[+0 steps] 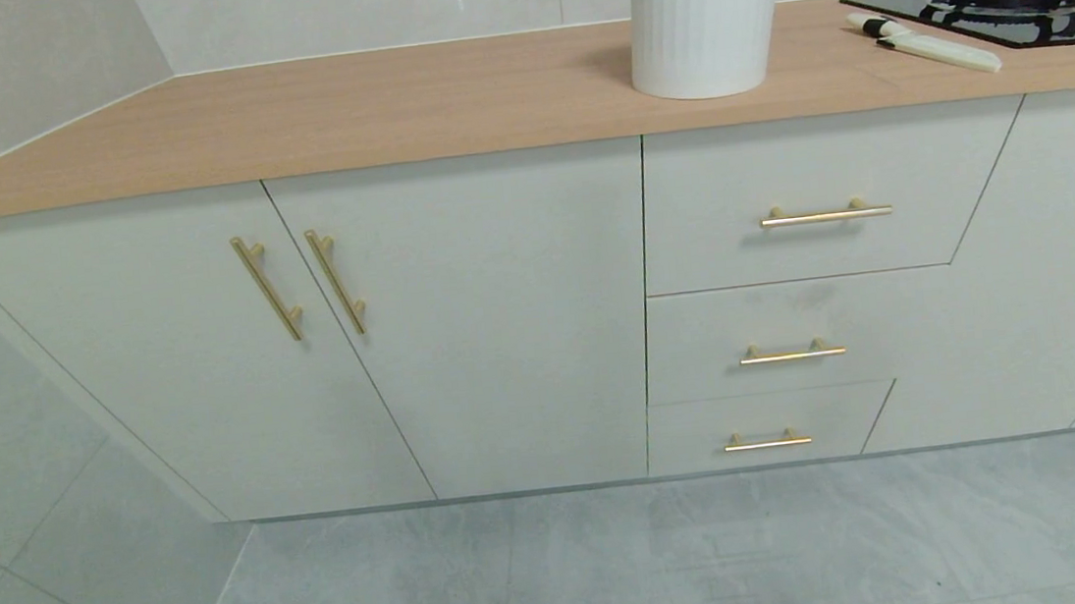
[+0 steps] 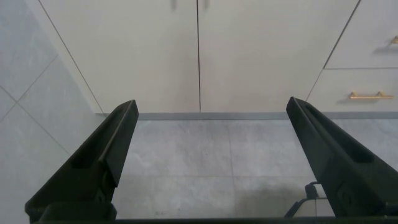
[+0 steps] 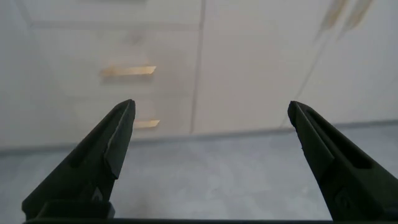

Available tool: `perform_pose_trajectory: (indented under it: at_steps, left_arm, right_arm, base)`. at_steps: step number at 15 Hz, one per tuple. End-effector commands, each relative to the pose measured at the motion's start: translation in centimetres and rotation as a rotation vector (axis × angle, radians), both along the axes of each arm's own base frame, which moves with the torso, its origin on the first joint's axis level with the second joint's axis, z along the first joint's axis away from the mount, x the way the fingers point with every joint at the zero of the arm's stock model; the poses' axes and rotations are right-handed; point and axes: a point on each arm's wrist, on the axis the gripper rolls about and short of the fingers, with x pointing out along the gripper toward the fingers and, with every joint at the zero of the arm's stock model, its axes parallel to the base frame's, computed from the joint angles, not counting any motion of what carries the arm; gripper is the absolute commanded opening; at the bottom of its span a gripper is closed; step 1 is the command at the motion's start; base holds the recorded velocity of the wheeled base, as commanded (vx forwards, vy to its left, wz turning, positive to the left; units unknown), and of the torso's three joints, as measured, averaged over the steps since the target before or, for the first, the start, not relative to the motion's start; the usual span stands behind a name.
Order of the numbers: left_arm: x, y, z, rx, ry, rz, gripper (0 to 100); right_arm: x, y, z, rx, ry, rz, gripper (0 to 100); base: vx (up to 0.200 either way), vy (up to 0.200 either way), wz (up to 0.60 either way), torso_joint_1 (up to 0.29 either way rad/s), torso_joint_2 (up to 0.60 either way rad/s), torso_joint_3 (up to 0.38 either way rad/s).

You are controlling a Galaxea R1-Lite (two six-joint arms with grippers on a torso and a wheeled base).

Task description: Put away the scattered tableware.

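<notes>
Low over the floor, the left gripper and right gripper are both gaping wide, holding nothing and facing the cabinet fronts. Well above and apart from them, the knife is lying flat toward the right end of the counter, just beside the hob. A white ribbed jar is standing to its left, and three drawers are sitting shut below.
</notes>
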Motion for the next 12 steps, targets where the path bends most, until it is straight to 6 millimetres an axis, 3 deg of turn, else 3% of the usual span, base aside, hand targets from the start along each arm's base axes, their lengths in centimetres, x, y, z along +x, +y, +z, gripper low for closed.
perform_pose_trajectory:
  at_steps: [1,12]
  left_arm:
    - [0.01,0.00,-0.02,0.000,0.001,0.001,100]
    - [0.01,0.00,-0.02,0.009,0.001,0.001,100]
  right_arm:
    - [0.11,0.07,-0.33,0.031,0.013,0.035,100]
    - [0.14,0.26,-0.81,0.032,0.061,0.117,100]
  base:
    - [0.000,0.000,0.00,0.000,0.00,0.000]
    - [0.000,0.000,0.00,0.000,0.00,0.000]
